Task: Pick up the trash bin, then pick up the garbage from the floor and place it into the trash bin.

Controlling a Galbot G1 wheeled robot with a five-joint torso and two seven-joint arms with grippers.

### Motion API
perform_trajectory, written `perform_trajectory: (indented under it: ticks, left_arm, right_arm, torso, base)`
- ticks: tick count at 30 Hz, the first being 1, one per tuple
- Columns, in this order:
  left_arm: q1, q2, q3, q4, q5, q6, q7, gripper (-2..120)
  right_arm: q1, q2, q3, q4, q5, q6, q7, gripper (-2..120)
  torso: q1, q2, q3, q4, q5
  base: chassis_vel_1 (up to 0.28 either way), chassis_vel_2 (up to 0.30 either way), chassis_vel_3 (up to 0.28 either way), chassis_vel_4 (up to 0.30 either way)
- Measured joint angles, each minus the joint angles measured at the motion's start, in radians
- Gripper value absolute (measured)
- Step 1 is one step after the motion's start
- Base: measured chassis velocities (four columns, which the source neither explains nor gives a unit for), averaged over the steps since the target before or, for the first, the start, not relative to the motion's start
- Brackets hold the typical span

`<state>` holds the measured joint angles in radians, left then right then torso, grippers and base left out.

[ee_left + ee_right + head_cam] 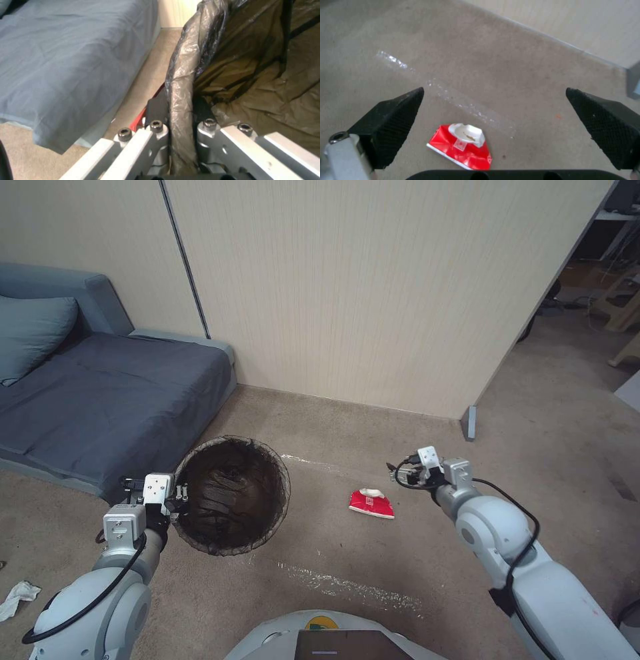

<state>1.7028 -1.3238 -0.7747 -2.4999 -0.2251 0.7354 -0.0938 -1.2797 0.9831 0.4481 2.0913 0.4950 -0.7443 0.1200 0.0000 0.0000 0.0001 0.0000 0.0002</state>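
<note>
The trash bin [200, 537], round and lined with a dark bag, sits in front of my left arm. My left gripper [179, 505] is shut on its near-left rim [180, 82], one finger outside the bag and one inside. The garbage here is a red-white wrapper [371, 503] lying flat on the carpet to the right of the bin. My right gripper [398, 471] hovers open just right of and above that wrapper [463, 147], with its black fingertips [391, 120] spread wide and nothing between them. A white tissue [17, 599] lies on the floor at the far left.
A blue-grey sofa bed [100, 400] stands close to the bin's left side. A beige panel wall [373, 293] runs behind, ending at a grey foot [469, 422]. Shiny streaks [347, 583] mark the carpet. Open floor lies to the right.
</note>
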Motion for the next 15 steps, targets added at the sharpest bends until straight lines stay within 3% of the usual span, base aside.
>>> perform_trajectory:
  ticks: [15]
  left_arm:
    - [0.008,-0.003,-0.006,0.000,0.011,0.000,0.000,4]
  right_arm:
    - [0.153,-0.003,-0.220,-0.219,-0.053,0.005,-0.014,100]
  torso:
    - [0.000,0.000,0.000,0.0001,-0.0001]
  base:
    - [0.000,0.000,0.000,0.000]
